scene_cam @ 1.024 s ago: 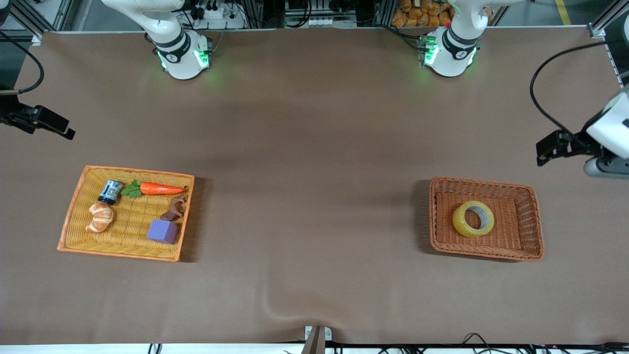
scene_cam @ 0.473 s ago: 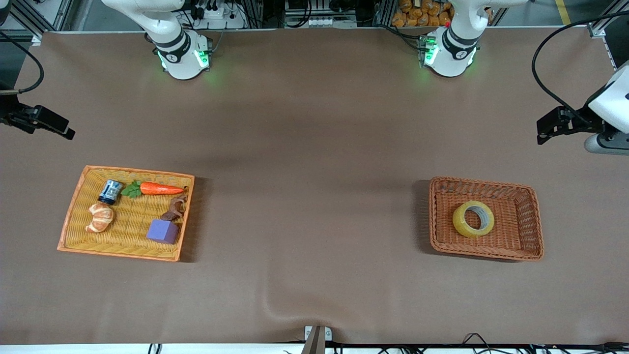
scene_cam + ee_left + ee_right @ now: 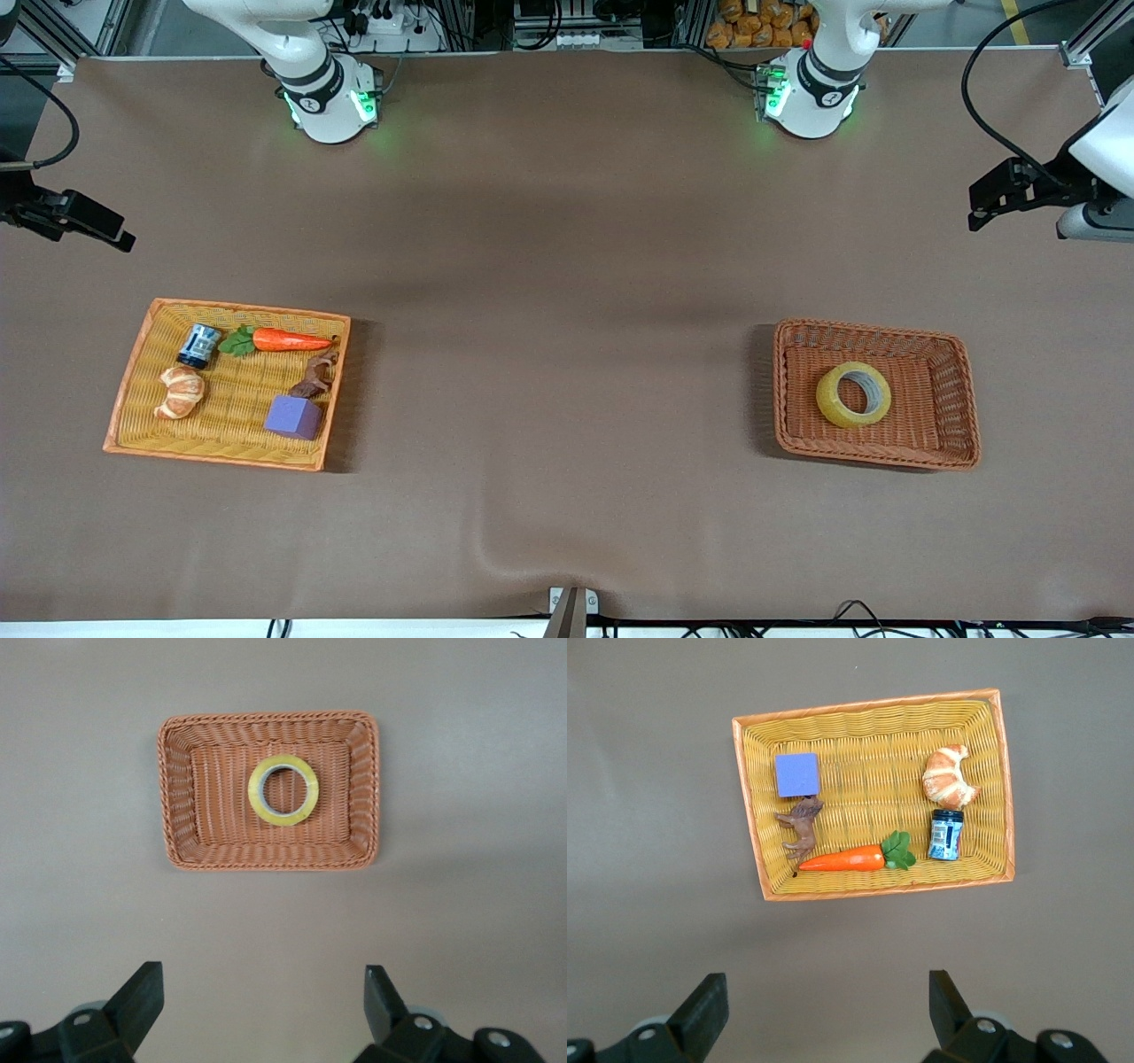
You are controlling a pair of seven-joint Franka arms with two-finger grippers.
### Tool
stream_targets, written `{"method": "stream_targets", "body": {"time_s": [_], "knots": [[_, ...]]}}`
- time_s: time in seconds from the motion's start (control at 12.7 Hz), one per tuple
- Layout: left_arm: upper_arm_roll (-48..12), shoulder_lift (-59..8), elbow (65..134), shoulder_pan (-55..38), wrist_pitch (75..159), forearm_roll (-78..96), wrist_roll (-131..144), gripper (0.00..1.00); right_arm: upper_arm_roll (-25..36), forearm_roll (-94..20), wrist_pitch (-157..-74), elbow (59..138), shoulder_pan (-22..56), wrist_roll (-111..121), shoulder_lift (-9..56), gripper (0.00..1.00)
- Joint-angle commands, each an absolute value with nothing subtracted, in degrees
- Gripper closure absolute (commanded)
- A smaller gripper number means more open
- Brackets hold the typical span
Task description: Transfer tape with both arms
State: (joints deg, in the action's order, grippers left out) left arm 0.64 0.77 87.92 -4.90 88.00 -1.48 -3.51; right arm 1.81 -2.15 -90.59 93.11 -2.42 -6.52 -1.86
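The tape (image 3: 853,394), a yellowish ring with a grey core, lies flat in the middle of a brown wicker basket (image 3: 788,390) toward the left arm's end of the table. It also shows in the left wrist view (image 3: 283,791), inside the basket (image 3: 177,788). My left gripper (image 3: 263,979) is open and empty, high over bare table beside the basket; its wrist (image 3: 1010,190) shows at the front view's edge. My right gripper (image 3: 828,983) is open and empty, high over bare table beside the yellow tray; its wrist (image 3: 71,217) waits at the other edge.
A yellow wicker tray (image 3: 124,399) toward the right arm's end holds a purple cube (image 3: 295,416), a carrot (image 3: 288,340), a croissant (image 3: 181,392), a small blue jar (image 3: 198,345) and a brown figure (image 3: 314,377). Brown cloth covers the table.
The left arm's wrist has moved away from the basket toward the robots' side of the table. The right arm and the tape have not moved.
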Motion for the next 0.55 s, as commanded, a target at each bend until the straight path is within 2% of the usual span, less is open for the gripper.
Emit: {"method": "stream_targets", "body": {"time_s": [0.0, 0.47], "knots": [[1.49, 2.02, 89.03, -5.80, 87.89, 0.53, -3.61, 0.00, 1.67, -1.76, -90.35, 92.64, -2.46, -6.77, -2.11, 0.00], [1.58, 1.32, 87.36, -5.89, 84.99, 1.41, 0.97, 0.00, 1.67, -1.76, -90.35, 92.72, -2.46, -6.85, -2.11, 0.00]]}}
